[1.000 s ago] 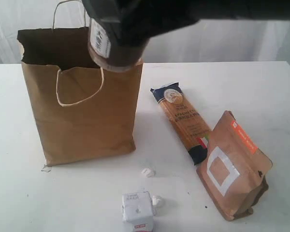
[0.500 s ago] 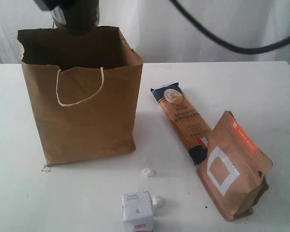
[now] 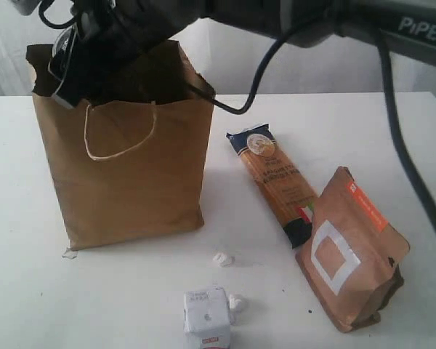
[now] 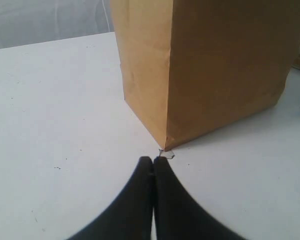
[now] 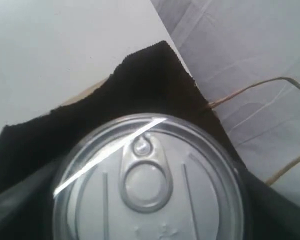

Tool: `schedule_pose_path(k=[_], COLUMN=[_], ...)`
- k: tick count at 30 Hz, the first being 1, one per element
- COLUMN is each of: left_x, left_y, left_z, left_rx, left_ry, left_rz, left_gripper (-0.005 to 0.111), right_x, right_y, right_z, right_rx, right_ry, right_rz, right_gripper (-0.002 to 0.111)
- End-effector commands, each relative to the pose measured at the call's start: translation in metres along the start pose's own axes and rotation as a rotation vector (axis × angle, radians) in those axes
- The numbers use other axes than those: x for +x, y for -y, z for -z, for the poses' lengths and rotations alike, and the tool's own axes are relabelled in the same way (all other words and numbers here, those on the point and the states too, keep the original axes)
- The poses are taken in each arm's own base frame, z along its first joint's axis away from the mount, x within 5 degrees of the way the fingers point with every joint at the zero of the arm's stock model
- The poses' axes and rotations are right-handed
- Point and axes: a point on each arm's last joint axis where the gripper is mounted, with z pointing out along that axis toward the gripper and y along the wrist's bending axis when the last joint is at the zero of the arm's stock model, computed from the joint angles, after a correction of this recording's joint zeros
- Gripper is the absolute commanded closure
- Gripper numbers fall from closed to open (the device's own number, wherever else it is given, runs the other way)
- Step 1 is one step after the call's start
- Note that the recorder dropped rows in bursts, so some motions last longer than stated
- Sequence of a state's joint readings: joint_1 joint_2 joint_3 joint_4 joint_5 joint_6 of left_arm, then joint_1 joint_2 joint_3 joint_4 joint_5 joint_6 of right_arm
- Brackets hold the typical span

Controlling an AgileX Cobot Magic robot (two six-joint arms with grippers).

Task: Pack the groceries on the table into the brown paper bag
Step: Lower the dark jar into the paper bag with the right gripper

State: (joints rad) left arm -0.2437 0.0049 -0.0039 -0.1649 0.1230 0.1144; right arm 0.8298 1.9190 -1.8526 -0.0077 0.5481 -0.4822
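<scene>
Right pincer [image 3: 83, 58] reaches across to the far left of the desk [image 3: 94, 305] and sits at the open mouth of the paper bag [image 3: 131, 174]. It is clamped on the silver-topped jar [image 5: 147, 170], a dark jaw on either side. The pull-ring lid faces the wrist camera, with the bag's dark inside beneath it.

Left pincer [image 4: 153, 165] is pressed together and empty, well above the desk, pointing towards the bag's bottom corner.

The bag stands upright, left of centre. The spaghetti packet [image 3: 275, 178] lies flat to its right. The brown pouch [image 3: 349, 254] sits by the packet's near end. The white carton [image 3: 207, 316] is at the near edge, with small white lumps [image 3: 221, 259] close by.
</scene>
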Motion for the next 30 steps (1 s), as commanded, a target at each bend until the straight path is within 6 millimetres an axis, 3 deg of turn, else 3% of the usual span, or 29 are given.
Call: schedule_pose_path(k=[1, 4, 11, 17, 22, 30], left_x=[0.001, 0.001, 0.001, 0.001, 0.001, 0.001], left_y=[0.0, 0.0, 0.0, 0.0, 0.0, 0.0], left_z=[0.0, 0.0, 0.0, 0.0, 0.0, 0.0], left_rx=[-0.003, -0.003, -0.003, -0.003, -0.003, -0.003], left_ry=[-0.001, -0.001, -0.001, -0.001, -0.001, -0.001], left_rz=[0.012, 0.012, 0.012, 0.012, 0.012, 0.012], left_gripper=[0.107, 0.107, 0.107, 0.107, 0.107, 0.107], right_x=[-0.005, -0.001, 0.011, 0.009, 0.007, 0.016], right_y=[0.005, 0.009, 0.041, 0.061, 0.06, 0.043], right_z=[-0.001, -0.004, -0.001, 0.009, 0.012, -0.008], right_rx=[0.033, 0.042, 0.105, 0.09, 0.069, 0.009], right_ry=[0.035, 0.032, 0.054, 0.098, 0.068, -0.019], right_rz=[0.026, -0.003, -0.377, -0.664, -0.668, -0.643], right_gripper=[0.108, 0.108, 0.108, 0.108, 0.108, 0.108])
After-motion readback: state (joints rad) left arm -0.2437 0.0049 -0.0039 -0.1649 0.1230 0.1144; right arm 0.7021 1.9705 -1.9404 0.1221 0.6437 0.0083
